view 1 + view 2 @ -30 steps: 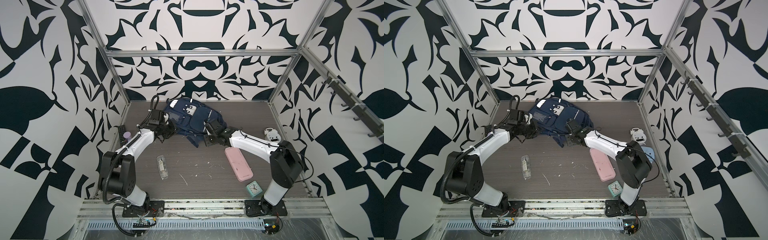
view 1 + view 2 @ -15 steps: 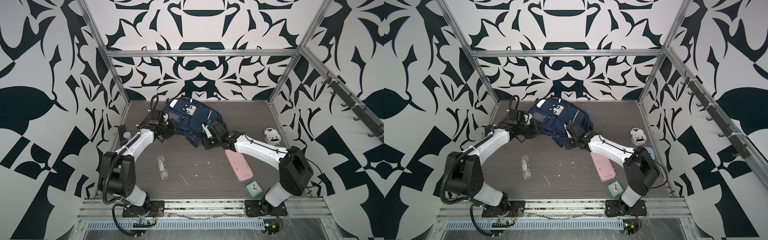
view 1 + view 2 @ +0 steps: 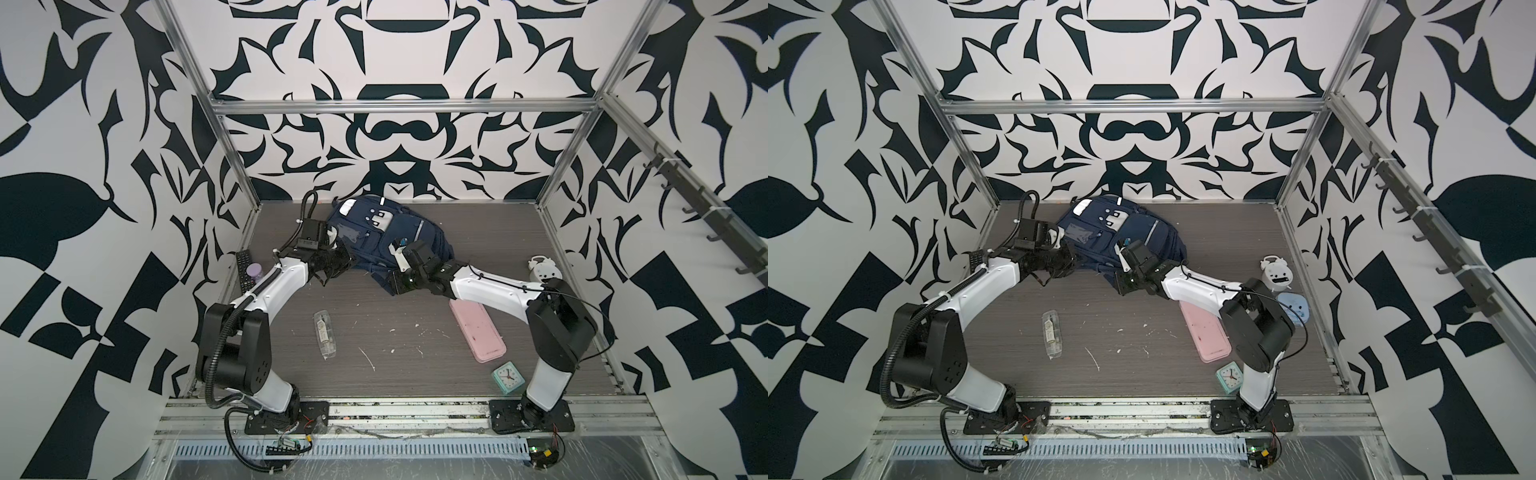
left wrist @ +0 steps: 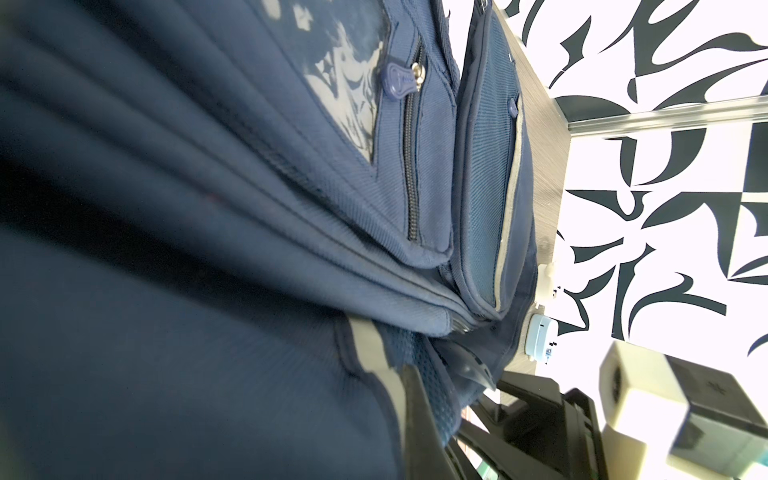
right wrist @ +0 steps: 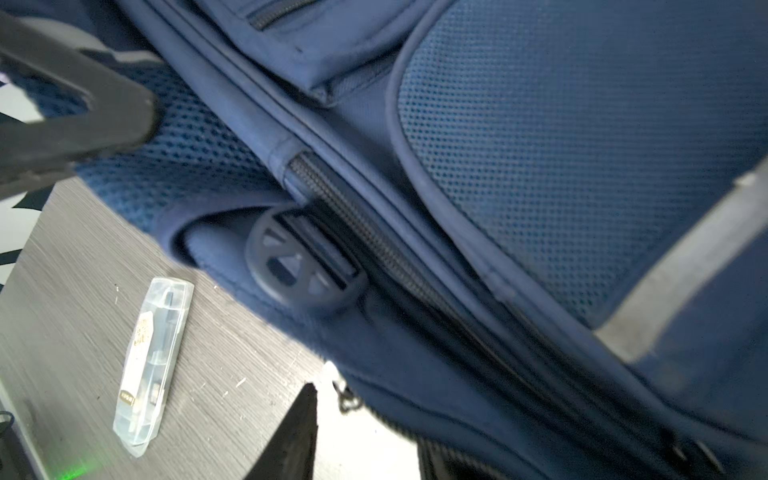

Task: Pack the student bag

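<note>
Top views, student bag (image 3: 382,232) (image 3: 1125,232): navy, lying flat at the back of the bench (image 3: 374,374), close to the rear wall (the largest lot by far).
Top views, left gripper (image 3: 340,262) (image 3: 1065,264): at the bag's left edge, jaws clenched; cannot tell whether fabric is caught.
Top views, right gripper (image 3: 400,282) (image 3: 1127,283): at the bag's near edge.
Top views, loose items: pink case (image 3: 478,328) partly under the right arm; clear case (image 3: 325,334) mid-bench; teal clock (image 3: 508,377) near the right arm's base; white alarm clock (image 3: 544,270) by the right wall.
Left wrist view, student bag (image 4: 249,208): fills the frame, front pocket zipped, zip pull (image 4: 399,83) showing.
Right wrist view, right gripper (image 5: 228,249): jaws released and parted, grasping nothing; both fingers by the bag's near edge.
Right wrist view, student bag (image 5: 540,145): zip closed, round buckle (image 5: 303,266) at its edge, clear case (image 5: 153,365) near it.
</note>
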You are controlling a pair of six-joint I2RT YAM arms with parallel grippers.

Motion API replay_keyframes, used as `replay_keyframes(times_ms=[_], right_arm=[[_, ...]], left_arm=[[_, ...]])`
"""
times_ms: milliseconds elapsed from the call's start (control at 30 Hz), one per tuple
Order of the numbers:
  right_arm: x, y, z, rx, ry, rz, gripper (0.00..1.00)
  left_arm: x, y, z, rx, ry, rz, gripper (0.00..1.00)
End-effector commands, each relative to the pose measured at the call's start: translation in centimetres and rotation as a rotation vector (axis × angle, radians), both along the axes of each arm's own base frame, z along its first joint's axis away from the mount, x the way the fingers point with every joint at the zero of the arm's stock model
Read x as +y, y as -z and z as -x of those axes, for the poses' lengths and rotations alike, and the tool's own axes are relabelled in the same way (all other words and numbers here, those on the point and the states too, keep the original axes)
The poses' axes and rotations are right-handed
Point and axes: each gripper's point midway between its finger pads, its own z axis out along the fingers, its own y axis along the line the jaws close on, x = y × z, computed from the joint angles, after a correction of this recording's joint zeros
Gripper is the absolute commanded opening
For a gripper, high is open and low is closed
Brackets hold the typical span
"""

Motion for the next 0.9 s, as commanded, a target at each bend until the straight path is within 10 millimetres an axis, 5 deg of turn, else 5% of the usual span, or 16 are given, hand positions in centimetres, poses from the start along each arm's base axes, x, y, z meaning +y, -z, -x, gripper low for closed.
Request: replay_keyframes(times_ms=[0,367,867], right_arm=[[1.7,-3.5,-1.8,-0.09,-0.006,-0.079,0.37],[0.4,-3.4,-0.9,-0.081,0.005,-0.054,0.11],[-3.6,-0.9,3.3,0.008,-0.042,0.073,0.05]], left_arm=[[-0.9,-2.7,-0.2,-0.084,0.033,0.049,0.0],[-0.4,-1.9,-0.7,-0.075,0.025,0.024,0.0],[2.8,0.0,-2.9,-0.052,-0.061,0.002,0.0]])
